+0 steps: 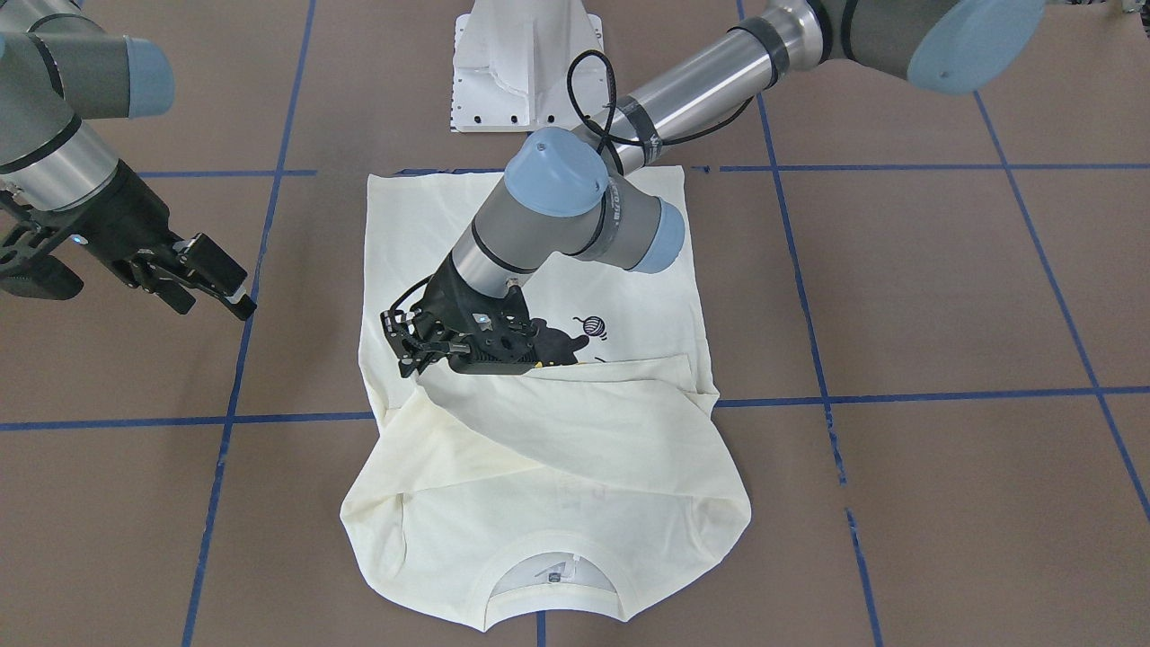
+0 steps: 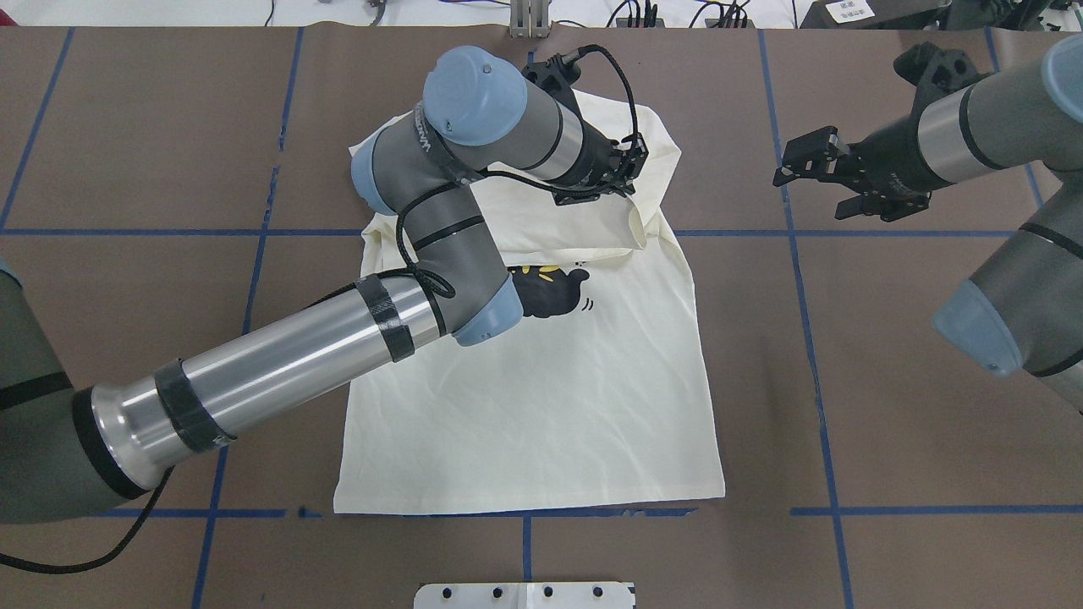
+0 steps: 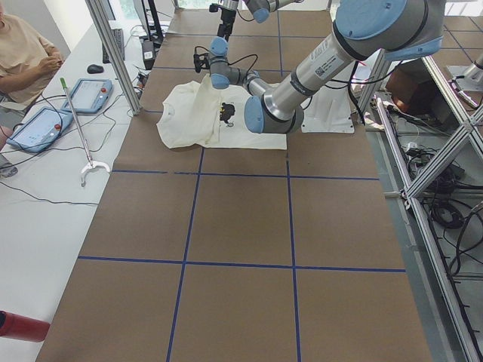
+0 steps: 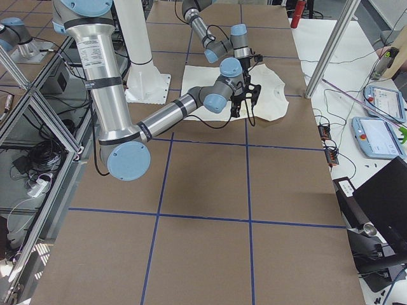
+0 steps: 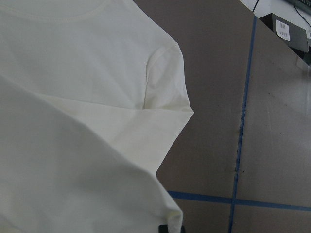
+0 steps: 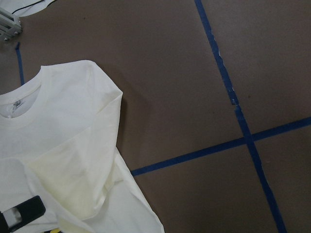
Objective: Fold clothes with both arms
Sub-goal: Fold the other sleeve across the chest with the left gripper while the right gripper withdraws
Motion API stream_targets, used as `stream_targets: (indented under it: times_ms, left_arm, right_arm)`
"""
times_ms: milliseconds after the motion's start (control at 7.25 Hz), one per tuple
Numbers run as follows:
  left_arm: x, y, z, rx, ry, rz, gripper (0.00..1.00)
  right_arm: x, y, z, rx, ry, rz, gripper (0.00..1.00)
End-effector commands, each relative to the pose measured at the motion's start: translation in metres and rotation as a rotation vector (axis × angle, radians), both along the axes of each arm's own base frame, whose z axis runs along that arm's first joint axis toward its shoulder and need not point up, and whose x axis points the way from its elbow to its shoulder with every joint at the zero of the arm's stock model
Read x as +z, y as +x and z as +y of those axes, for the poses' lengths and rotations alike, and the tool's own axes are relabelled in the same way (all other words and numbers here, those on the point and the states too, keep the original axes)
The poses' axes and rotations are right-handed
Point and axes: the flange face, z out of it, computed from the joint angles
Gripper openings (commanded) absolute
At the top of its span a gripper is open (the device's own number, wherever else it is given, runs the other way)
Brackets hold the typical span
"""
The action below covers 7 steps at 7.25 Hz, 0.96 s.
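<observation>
While the shirt (image 1: 557, 449) lies long-ways, neck away from the robot, the left gripper (image 1: 415, 355) pinches its cloth; the right gripper (image 1: 216, 296) has fingers apart.

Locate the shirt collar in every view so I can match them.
Front-facing: collar, bottom centre.
Overhead: hidden behind left arm.
Exterior left: collar, tiny, left end of shirt.
Exterior right: collar, tiny, shirt's right end.
Left wrist: collar, top left.
Right wrist: collar, left edge.
Landmark: white base, beyond the hem opposite the collar.
</observation>
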Motion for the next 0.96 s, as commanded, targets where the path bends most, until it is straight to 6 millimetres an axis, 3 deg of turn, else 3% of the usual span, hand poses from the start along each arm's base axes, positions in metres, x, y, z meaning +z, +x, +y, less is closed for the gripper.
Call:
stream_targets:
  times_ms: [0, 138, 276, 414, 551, 827]
  left_arm:
    - [-0.024, 0.003, 0.007, -0.002, 0.019, 0.034, 0.7]
    - [-0.016, -0.021, 0.026, 0.007, 0.02, 0.073, 0.71]
    - [0.02, -0.05, 0.055, 0.09, -0.001, 0.063, 0.71]
    - [0.045, -0.09, 0.086, 0.145, -0.007, 0.065, 0.71]
    - [0.058, -0.131, 0.114, 0.146, -0.013, 0.053, 0.75]
    - [0.072, -0.164, 0.134, 0.134, -0.048, -0.011, 0.75]
  right_arm:
    - [0.005, 0.002, 0.003, -0.001, -0.006, 0.004, 1.0]
    - [0.004, 0.001, 0.005, -0.003, -0.007, 0.003, 1.0]
    - [0.007, -0.014, 0.018, -0.026, -0.019, 0.005, 1.0]
    - [0.009, -0.038, 0.037, -0.044, -0.047, 0.009, 1.0]
    - [0.002, -0.074, 0.068, -0.013, -0.065, 0.02, 1.0]
    - [-0.001, -0.164, 0.177, 0.051, -0.083, 0.052, 0.99]
